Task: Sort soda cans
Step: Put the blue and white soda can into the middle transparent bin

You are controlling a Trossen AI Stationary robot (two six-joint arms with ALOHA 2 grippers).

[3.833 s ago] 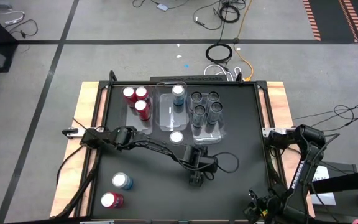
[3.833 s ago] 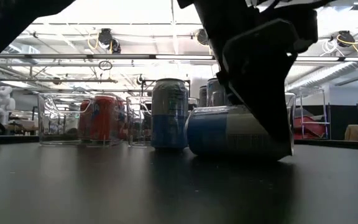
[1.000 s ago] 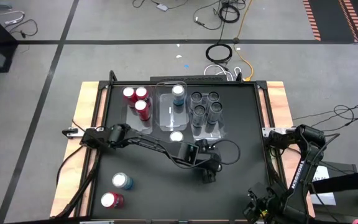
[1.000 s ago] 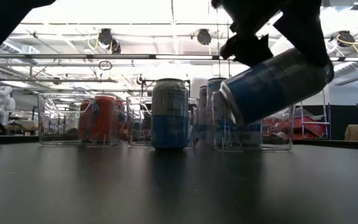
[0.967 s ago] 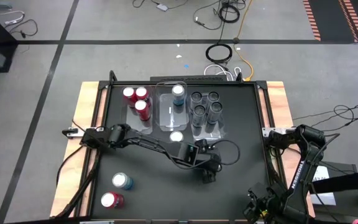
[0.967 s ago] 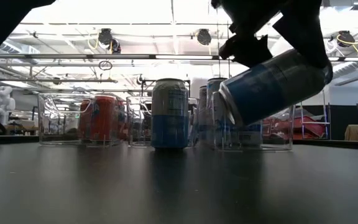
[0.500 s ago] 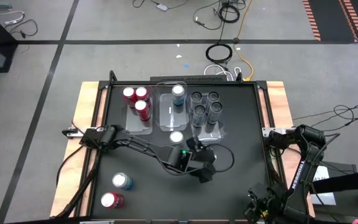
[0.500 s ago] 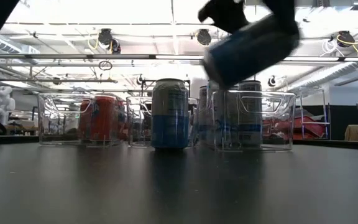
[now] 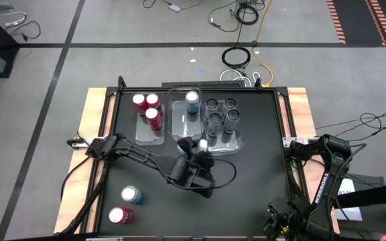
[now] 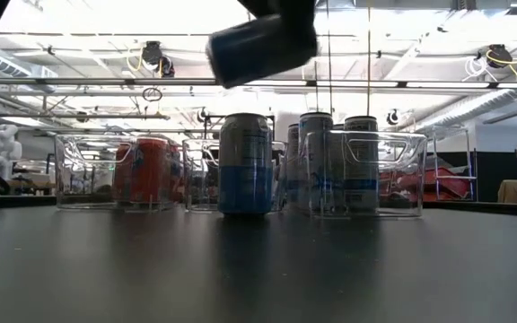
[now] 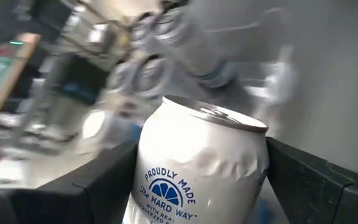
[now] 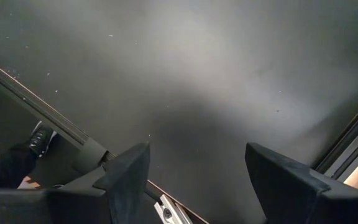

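My left gripper (image 9: 194,152) is shut on a blue-and-silver soda can (image 10: 263,40), carried high above the table in front of the trays. Another blue-and-silver can (image 10: 245,163) stands on the table below it. Three red cans (image 9: 147,107) stand in the left clear tray, one blue-and-silver can (image 9: 191,100) in the middle tray, and several dark grey cans (image 9: 221,117) in the right tray. A blue-and-silver can (image 9: 132,195) and a red can (image 9: 120,215) stand near the table's near left corner. My right gripper (image 12: 197,149) is open by the right near edge. My left gripper pinches the blue-and-silver can by its side wall (image 11: 166,186), one finger (image 11: 98,183) on each side, lying across the can. The fingers come from above. The can is lifted clear and lies nearly level, its silvery top (image 11: 219,113) pointing away from the wrist; the wall looks creased near the top.
The three clear trays (image 9: 179,127) sit side by side toward the table's far edge. The middle tray holds only one can. The right arm (image 9: 327,150) stays folded beyond the table's right edge. Dark bare tabletop (image 9: 260,181) lies to the right.
My left gripper has carried the can up and toward the table's left and far side, from in front of the right tray to above the standing can before the middle tray. The can has turned from lying level to slightly tilted. The grip has closed on the can.
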